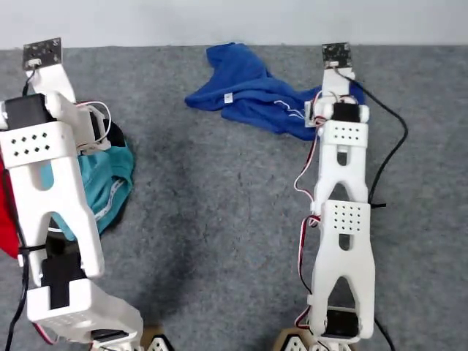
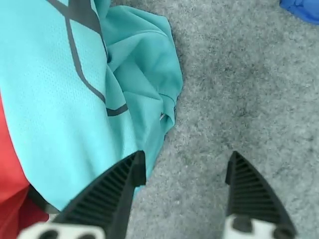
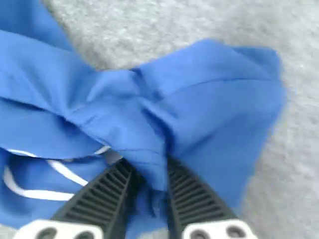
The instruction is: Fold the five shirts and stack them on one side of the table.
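no folded shirt is showing yet: the crumpled blue fabric shirt [image 1: 245, 91] is lying bunched at the far side of the grey carpeted table [image 1: 219, 219], and the right gripper [image 3: 149, 167] is pinching a fold of it tightly. the teal striped mesh shirt [image 2: 65, 89] and a red fabric garment [image 1: 7, 227] are lying heaped at the left edge, with the left gripper [image 2: 187, 159] hanging wide apart and holding nothing. in my judgement, the folding is only beginning.

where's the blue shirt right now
High view: the blue shirt lies crumpled at the table's far edge, right of centre, the right pincer shut on a fold.
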Controlling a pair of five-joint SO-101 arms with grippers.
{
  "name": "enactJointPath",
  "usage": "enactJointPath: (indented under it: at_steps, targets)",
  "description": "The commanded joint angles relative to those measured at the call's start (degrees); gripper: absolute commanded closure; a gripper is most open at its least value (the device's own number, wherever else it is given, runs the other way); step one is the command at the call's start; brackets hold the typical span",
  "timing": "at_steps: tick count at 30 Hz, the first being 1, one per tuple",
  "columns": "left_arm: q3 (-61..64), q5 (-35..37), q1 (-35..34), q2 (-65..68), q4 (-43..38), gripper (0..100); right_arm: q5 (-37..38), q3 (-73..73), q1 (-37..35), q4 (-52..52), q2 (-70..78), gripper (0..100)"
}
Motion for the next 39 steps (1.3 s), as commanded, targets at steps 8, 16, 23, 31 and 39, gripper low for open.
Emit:
enactJointPath:
  at_steps: [8,16,23,31,39]
  targets:
    - [-0.31,-0.09,0.62,-2.81,0.44,74,17.58,1.85,-3.12,30.99,-26.24,98.9]
    - [-0.31,-0.09,0.97,-2.81,0.53,74,17.93,28.48,-4.26,30.99,-49.45,98.9]
    - [4.7,-0.09,8.53,-2.81,-0.7,74,22.68,73.05,-4.0,29.14,-70.46,98.9]
    - [17.98,1.58,19.34,-2.81,-21.89,74,25.41,111.38,-3.56,14.81,-92.35,98.9]
    - [27.38,7.56,25.05,0.09,-40.18,74,25.41,128.7,-4.09,7.69,-106.95,98.9]
